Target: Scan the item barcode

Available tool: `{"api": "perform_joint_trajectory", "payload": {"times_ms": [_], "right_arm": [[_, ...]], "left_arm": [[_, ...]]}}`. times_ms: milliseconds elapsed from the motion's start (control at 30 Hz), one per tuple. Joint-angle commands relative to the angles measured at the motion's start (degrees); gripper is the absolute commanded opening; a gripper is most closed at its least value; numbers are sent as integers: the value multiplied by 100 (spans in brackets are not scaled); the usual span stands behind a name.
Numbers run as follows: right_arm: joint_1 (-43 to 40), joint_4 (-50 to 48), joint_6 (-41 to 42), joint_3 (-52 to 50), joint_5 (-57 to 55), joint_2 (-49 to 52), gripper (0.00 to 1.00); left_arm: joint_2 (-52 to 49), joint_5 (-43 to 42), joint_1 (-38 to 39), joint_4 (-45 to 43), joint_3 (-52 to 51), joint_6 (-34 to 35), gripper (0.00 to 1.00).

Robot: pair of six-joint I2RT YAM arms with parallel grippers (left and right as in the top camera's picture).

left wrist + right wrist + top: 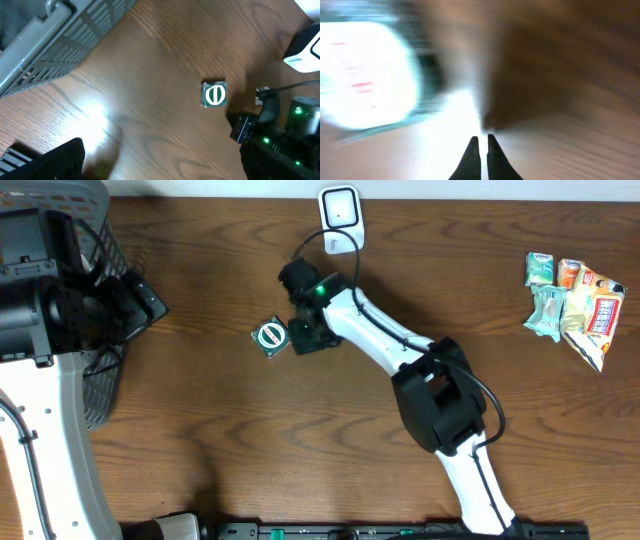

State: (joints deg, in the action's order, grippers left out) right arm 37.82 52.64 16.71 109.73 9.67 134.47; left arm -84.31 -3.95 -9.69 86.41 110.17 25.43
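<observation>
The item [270, 336] is a small square packet with a green-and-white round logo, lying flat on the wooden table left of centre; the left wrist view shows the item [214, 94] too. My right gripper [303, 335] sits low just right of it, apart or touching I cannot tell. In the blurred right wrist view the right gripper [483, 140] is shut, nothing visible between its fingers, and the item [365, 75] is a bright smear at upper left. The white scanner [340, 208] stands at the back edge. My left gripper [160, 167] is open and empty, far to the left.
A grey slatted basket [95, 240] stands at the far left, under my left arm [60, 310]. Several snack packets [570, 298] lie in a heap at the right edge. A black cable [305, 248] runs along my right arm.
</observation>
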Motion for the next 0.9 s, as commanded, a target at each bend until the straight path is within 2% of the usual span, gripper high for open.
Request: {"api": "perform_joint_trajectory", "payload": {"times_ms": [0,100,167,267,367,600,800,867], "right_arm": [[225,-319,-1045,9,2288,-398,1],[428,-664,-1040,9,2236,-398,1],[634,-809,-1012,9,1633,-398,1],[992,-861,-483,7,216,-352,1],[1226,-986,-190,4,-481,-199,1],[1176,-1252,-35,2,-1172,273,1],[901,-723,251,4,-1816,302,1],[695,-146,776,4,-2404,299,1]], "left_arm": [[9,39,-26,9,31,-52,98],[9,39,-26,9,31,-52,98],[9,39,-26,9,31,-52,98],[9,39,-26,9,31,-52,98],[9,39,-26,9,31,-52,98],[9,39,-26,11,31,-52,98],[9,39,-26,9,31,-52,98],[9,39,-26,9,31,-52,98]]}}
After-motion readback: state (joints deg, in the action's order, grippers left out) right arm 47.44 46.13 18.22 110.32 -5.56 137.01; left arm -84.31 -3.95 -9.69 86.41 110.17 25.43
